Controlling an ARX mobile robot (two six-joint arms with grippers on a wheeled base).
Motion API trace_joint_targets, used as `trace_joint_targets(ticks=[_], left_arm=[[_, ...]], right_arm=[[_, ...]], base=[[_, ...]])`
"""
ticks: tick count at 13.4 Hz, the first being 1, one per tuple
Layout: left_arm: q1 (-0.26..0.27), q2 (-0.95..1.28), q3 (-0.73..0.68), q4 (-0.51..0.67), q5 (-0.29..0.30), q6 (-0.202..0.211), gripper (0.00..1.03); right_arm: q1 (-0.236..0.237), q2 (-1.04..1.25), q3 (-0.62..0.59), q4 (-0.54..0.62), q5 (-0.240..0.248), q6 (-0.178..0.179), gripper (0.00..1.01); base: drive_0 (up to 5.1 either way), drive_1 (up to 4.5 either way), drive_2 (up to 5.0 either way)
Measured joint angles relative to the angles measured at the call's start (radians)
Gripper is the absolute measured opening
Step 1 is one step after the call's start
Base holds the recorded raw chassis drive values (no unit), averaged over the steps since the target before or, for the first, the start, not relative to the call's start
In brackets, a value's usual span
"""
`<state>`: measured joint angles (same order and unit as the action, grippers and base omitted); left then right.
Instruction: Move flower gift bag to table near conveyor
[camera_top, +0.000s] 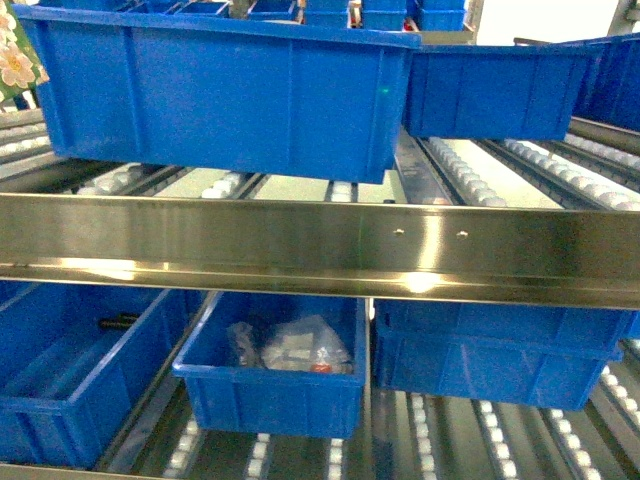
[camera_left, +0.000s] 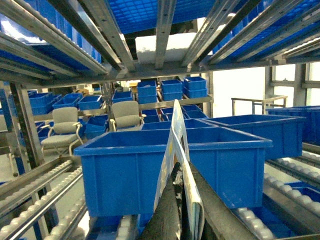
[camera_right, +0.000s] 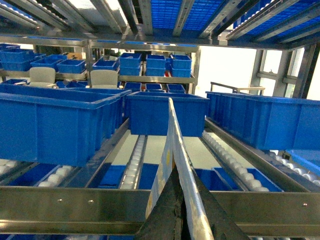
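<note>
Dark, matte fingers (camera_left: 167, 215) of the left gripper (camera_left: 182, 212) press from both sides on a thin, stiff, white-faced sheet edge, the gift bag (camera_left: 175, 150), which stands upright between them and rises above the tips. In the right wrist view the right gripper (camera_right: 182, 210) does likewise: its dark fingers (camera_right: 165, 212) clamp the same kind of pale, glossy edge (camera_right: 175, 150), seen edge-on as a narrow blade. Both grippers are thus clenched on the bag's rim. In the head view only a corner of the bag's flower print (camera_top: 15, 50) shows, at the far left edge, up beside the upper lane; neither gripper appears there.

Just behind the bag sit smooth, ribbed blue plastic bins (camera_left: 165, 165) on the conveyor (camera_right: 132, 165), whose lanes of small white roller wheels run between steel rails. A brushed, shiny steel rail (camera_top: 320, 245) crosses the front. Below it, a smaller blue bin (camera_top: 270, 385) holds crumpled clear plastic packets (camera_top: 295, 345).
</note>
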<state>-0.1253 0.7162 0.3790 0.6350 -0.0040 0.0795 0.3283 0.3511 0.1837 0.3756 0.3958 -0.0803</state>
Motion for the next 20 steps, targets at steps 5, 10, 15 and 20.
trace_joint_targets(ticks=[5, 10, 15, 20], left_arm=[[0.0, -0.001, 0.0, -0.002, 0.0, 0.0, 0.02], [0.0, 0.0, 0.0, 0.0, 0.0, 0.0, 0.02], [0.0, 0.001, 0.0, -0.002, 0.0, 0.0, 0.02], [0.0, -0.001, 0.0, 0.0, 0.0, 0.0, 0.02]], right_arm=[[0.0, 0.0, 0.0, -0.002, 0.0, 0.0, 0.02], [0.0, -0.001, 0.0, 0.001, 0.0, 0.0, 0.02], [0.0, 0.0, 0.0, -0.002, 0.0, 0.0, 0.02], [0.0, 0.001, 0.0, -0.002, 0.0, 0.0, 0.02]], base=[[-4.8, 1.34, 3.5], [-4.8, 1.35, 3.5], [-4.8, 1.36, 3.4], [-4.8, 1.48, 3.4]])
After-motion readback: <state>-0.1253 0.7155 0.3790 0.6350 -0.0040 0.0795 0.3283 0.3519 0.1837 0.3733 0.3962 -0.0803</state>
